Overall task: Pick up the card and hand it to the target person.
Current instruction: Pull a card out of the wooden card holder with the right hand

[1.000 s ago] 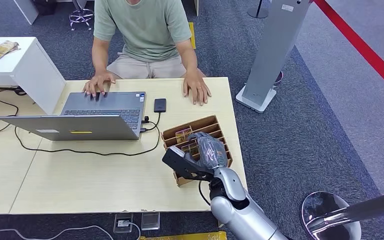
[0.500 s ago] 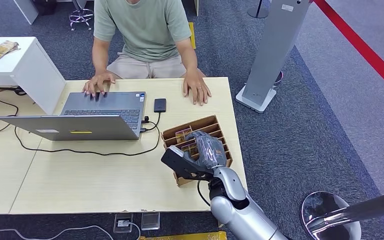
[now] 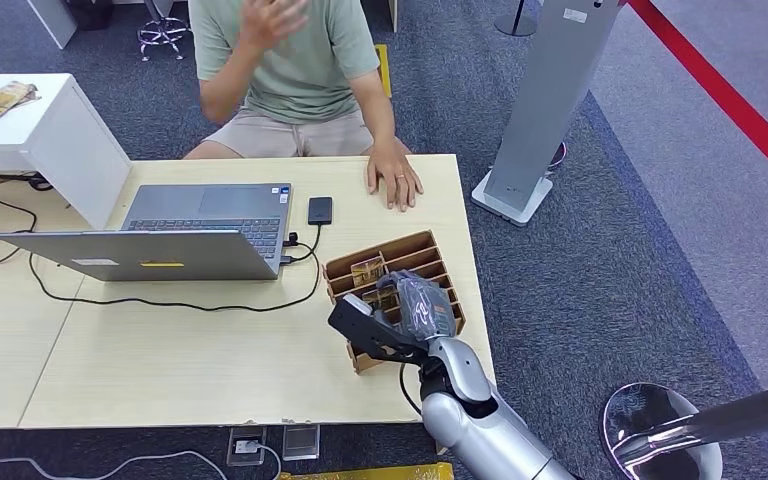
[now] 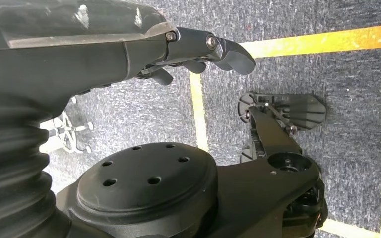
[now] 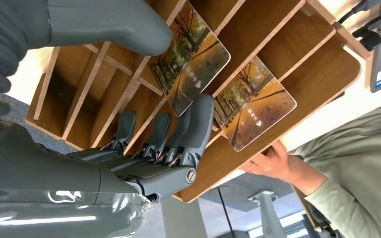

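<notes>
Card (image 5: 191, 62) (glossy, rectangular); grey hand (image 5: 144, 99)

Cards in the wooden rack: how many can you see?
2. One card stands in a slot between the right hand's thumb and fingers. The other card stands in the next slot, toward the person. The hand may hide more.

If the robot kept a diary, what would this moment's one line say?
stage: grasping | right robot hand: thumb and fingers around autumn-photo card in slotted wooden rack | left robot hand: hanging, empty | handover: not yet
</notes>
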Action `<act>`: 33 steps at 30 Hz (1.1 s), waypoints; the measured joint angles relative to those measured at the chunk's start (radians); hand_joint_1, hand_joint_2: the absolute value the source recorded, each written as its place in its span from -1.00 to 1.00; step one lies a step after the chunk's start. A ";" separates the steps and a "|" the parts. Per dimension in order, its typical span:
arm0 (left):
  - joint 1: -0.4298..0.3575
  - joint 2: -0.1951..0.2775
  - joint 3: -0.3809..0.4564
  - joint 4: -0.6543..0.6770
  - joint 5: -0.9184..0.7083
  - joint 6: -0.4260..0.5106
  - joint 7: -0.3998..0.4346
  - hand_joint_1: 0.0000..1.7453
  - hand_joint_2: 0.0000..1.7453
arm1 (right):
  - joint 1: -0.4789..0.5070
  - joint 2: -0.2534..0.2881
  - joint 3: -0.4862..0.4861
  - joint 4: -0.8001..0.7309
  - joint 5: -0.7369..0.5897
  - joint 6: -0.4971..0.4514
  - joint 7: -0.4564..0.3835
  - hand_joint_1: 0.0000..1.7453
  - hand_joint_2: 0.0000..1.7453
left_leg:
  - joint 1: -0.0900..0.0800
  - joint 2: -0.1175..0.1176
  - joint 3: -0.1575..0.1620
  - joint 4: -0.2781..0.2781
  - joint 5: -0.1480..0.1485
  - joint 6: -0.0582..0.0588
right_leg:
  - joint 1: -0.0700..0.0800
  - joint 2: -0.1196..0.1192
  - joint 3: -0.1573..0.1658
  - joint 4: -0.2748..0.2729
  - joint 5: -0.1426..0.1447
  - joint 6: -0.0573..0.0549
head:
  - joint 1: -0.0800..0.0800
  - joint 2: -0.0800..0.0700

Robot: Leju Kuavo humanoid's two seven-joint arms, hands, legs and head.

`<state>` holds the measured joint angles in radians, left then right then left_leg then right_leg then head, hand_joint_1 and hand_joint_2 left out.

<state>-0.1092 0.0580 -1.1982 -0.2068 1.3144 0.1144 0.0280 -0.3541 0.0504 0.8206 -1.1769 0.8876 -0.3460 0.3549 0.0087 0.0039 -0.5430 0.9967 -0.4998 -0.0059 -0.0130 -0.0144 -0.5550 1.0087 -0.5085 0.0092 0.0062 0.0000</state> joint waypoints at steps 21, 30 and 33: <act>0.000 0.000 0.000 0.000 -0.007 -0.001 0.001 -1.00 1.00 | -0.014 0.006 0.000 0.037 -0.013 -0.005 -0.010 0.52 1.00 | 0.000 0.000 0.000 0.000 0.000 0.000 | 0.000 0.000 0.000 0.000 0.000 0.000 | 0.000 0.000; 0.000 0.000 0.000 0.000 -0.001 0.000 -0.001 -1.00 1.00 | -0.017 0.015 0.001 0.047 -0.023 -0.011 -0.037 0.86 1.00 | 0.000 0.000 0.001 0.000 0.000 0.000 | 0.000 0.000 0.001 0.000 0.000 0.000 | 0.000 0.000; 0.000 0.000 0.000 0.000 0.000 0.005 -0.003 -1.00 1.00 | -0.018 0.016 0.002 0.051 -0.032 -0.018 -0.042 0.86 1.00 | 0.000 0.000 0.001 0.000 0.000 0.000 | 0.000 0.000 0.001 0.000 0.000 0.000 | 0.000 0.000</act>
<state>-0.1092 0.0578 -1.1982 -0.2068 1.3139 0.1195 0.0255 -0.3717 0.0669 0.8230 -1.1255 0.8555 -0.3637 0.3130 0.0087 0.0039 -0.5422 0.9967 -0.4997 -0.0059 -0.0130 -0.0145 -0.5543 1.0087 -0.5085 0.0092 0.0061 0.0001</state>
